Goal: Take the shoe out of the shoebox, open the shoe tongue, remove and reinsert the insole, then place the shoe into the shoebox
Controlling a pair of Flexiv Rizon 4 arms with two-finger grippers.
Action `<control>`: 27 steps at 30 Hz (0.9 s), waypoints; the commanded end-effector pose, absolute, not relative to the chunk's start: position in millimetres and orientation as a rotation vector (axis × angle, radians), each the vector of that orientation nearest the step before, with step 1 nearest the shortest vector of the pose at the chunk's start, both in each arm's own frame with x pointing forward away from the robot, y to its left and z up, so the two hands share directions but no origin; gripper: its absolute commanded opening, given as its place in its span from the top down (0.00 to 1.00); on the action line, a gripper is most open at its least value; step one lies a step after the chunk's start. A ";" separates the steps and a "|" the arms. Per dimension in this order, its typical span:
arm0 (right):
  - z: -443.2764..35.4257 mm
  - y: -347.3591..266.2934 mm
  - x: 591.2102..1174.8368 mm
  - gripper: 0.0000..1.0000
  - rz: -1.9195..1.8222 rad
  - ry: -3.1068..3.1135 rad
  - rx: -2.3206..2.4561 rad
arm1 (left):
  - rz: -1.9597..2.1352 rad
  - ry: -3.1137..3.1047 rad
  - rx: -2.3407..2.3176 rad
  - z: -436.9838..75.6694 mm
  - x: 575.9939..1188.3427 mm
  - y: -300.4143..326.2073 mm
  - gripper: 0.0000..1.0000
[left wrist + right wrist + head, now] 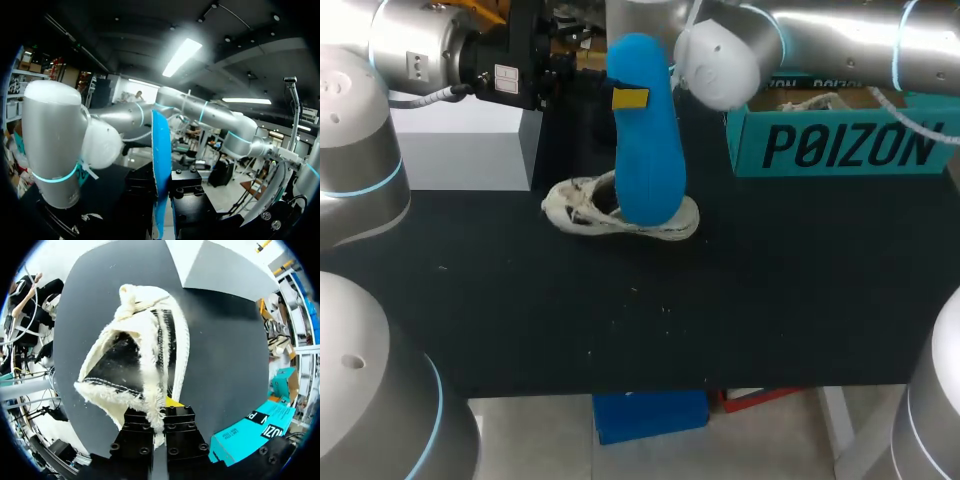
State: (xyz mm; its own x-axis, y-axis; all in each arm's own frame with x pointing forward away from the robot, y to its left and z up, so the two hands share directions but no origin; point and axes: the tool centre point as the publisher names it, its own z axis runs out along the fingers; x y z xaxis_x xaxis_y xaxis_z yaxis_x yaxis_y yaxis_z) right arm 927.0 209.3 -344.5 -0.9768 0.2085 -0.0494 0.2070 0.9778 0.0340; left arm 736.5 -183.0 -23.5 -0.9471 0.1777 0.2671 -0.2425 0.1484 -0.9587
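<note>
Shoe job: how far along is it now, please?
Done: the shoe is out of the shoebox and lies on the table. In hand: the left gripper holds the blue insole upright high above the table, while the right gripper pinches the shoe's rim. Left: seating the insole, then boxing the shoe.

A robotics lab: silver robot arms [840, 40] over a black worktable [770, 300]

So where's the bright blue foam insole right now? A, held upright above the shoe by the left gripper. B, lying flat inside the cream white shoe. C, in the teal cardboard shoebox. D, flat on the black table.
A: the bright blue foam insole stands on end, pinched between the fingers of the left gripper, with its lower end in the air, clear of the cream white shoe on the black table.
</note>
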 end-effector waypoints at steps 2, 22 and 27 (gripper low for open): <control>-300.7 188.1 930.1 1.00 0.004 2.947 0.835 | 1.862 -2.118 0.066 -24.1 735.6 -183.6 1.00; -296.4 165.7 910.7 1.00 -0.071 2.334 2.102 | 1.862 -2.118 0.066 -24.1 735.6 -183.6 1.00; -299.1 165.1 902.7 1.00 -0.003 2.238 2.231 | 1.862 -2.118 0.066 -24.1 735.6 -183.6 1.00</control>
